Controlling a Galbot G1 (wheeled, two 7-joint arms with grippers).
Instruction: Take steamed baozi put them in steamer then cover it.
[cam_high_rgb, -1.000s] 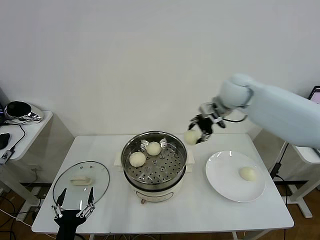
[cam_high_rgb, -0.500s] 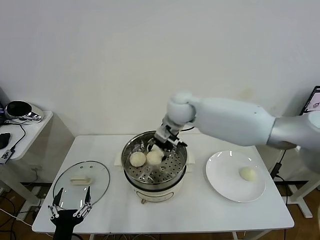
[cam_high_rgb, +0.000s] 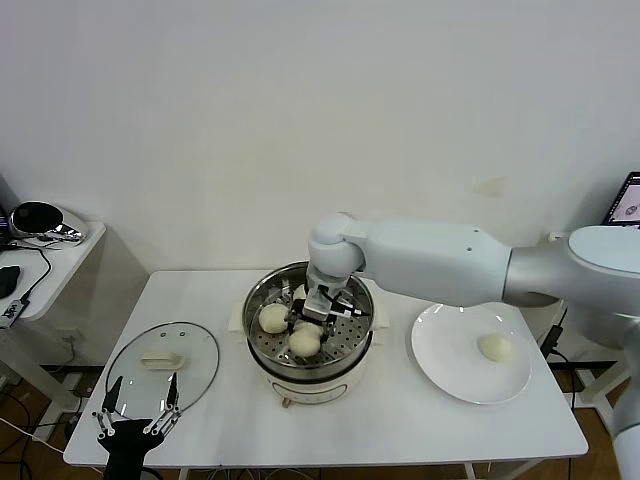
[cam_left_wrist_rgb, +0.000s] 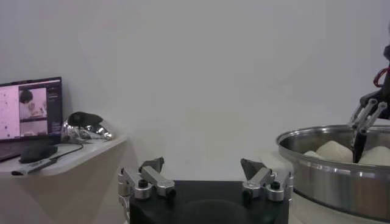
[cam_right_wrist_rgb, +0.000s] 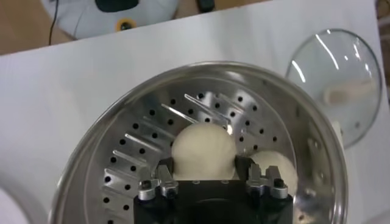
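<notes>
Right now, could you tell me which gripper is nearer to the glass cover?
Left. The left gripper hovers at the near edge of the cover, open and empty; the right gripper is over in the steamer, around a baozi.

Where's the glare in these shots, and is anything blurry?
Head view: soft even light, faint reflection on the glass lid. Right wrist view: bright streaks on the lid's glass and sheen on the steamer tray. Left wrist view: the near gripper looks soft.

Bright even light, soft shadows; glare on glass cover (cam_right_wrist_rgb: 337, 79) & steamer (cam_right_wrist_rgb: 122, 122) rim, pics sharp.
</notes>
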